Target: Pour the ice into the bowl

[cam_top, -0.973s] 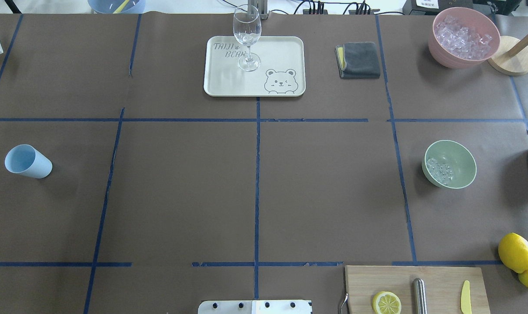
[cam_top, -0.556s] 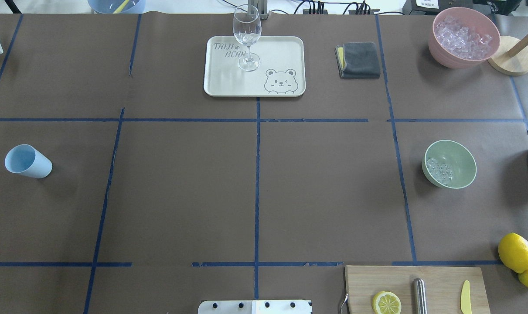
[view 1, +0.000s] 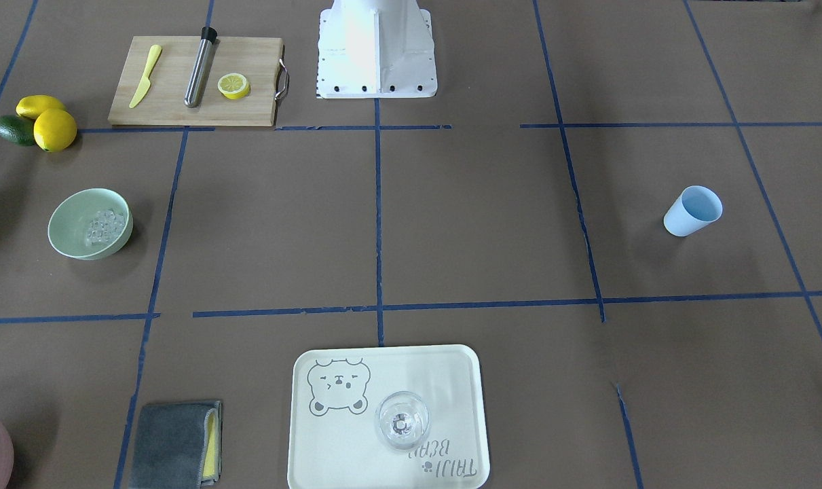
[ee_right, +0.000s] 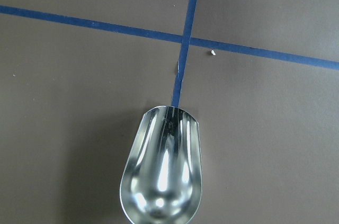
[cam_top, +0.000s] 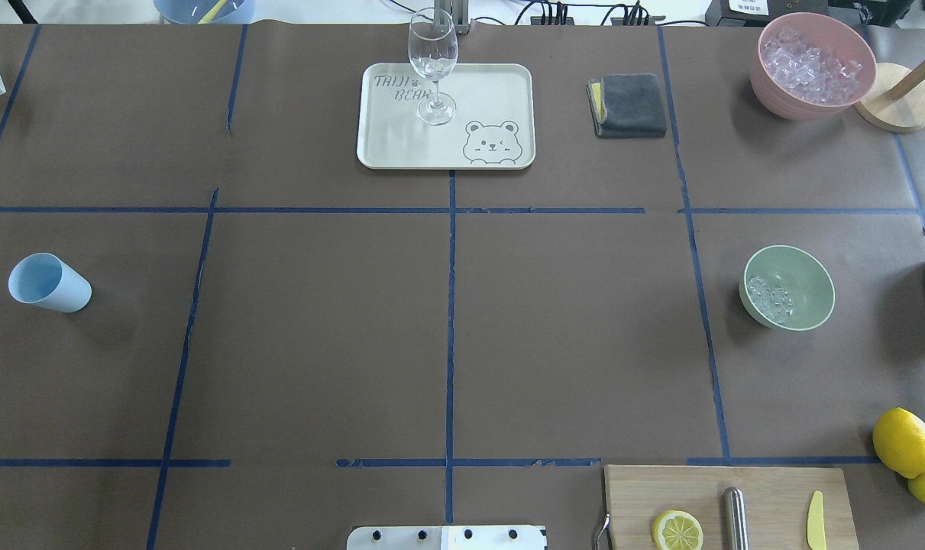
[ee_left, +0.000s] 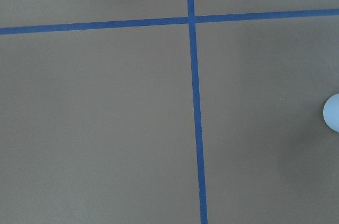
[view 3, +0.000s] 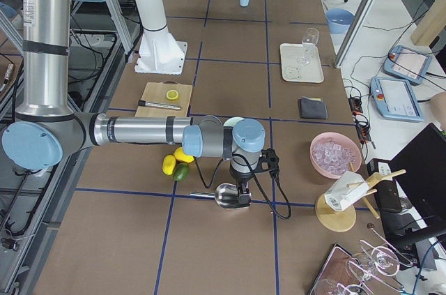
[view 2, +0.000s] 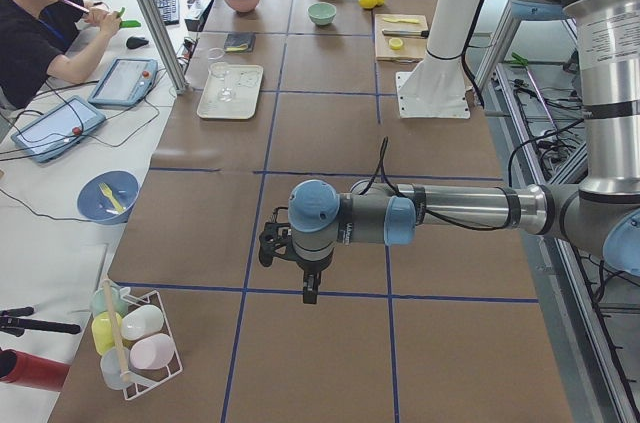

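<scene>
A: Where's the ice (cam_top: 770,299)?
B: Inside the mint-green bowl (cam_top: 811,276), overhead frame's middle right.
A: The 2 grippers?
B: Left gripper (view 2: 308,288), right gripper (view 3: 241,187): apart or together, can't tell. Empty metal scoop (ee_right: 161,176) beneath the right.

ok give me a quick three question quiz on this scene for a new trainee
1. True or false: the bowl holds some ice.
2. Fill in: the wine glass stands on the ____.
3. The scoop in the right wrist view is: A heaped with ice, B empty, C full of water.
Key: 1 true; 2 tray; 3 B.
</scene>
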`<action>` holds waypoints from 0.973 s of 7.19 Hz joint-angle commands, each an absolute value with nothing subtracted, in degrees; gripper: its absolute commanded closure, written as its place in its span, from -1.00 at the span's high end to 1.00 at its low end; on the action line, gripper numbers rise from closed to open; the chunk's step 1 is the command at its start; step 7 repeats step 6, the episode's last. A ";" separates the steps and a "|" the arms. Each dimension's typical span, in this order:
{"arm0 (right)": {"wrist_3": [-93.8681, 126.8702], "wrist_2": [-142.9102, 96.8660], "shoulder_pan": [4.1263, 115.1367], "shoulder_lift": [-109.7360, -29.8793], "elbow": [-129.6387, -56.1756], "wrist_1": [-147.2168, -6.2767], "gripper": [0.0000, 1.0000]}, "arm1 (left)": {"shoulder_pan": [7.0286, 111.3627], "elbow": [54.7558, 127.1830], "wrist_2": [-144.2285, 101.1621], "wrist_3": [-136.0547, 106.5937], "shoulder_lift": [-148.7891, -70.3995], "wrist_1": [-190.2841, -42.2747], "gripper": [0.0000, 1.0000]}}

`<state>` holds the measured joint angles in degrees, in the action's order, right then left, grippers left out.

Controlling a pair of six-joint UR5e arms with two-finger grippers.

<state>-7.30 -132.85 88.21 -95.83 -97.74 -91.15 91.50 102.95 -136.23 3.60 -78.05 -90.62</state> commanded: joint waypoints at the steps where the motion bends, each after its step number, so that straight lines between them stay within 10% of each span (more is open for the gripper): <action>1: -7.29 -132.89 88.15 -96.41 -97.65 -89.83 1.00 | 91.49 102.92 -136.23 3.60 -78.05 -90.62 1.00; 7: -7.38 -132.89 88.15 -96.68 -97.56 -89.38 1.00 | 91.49 103.01 -136.23 3.60 -78.05 -90.79 1.00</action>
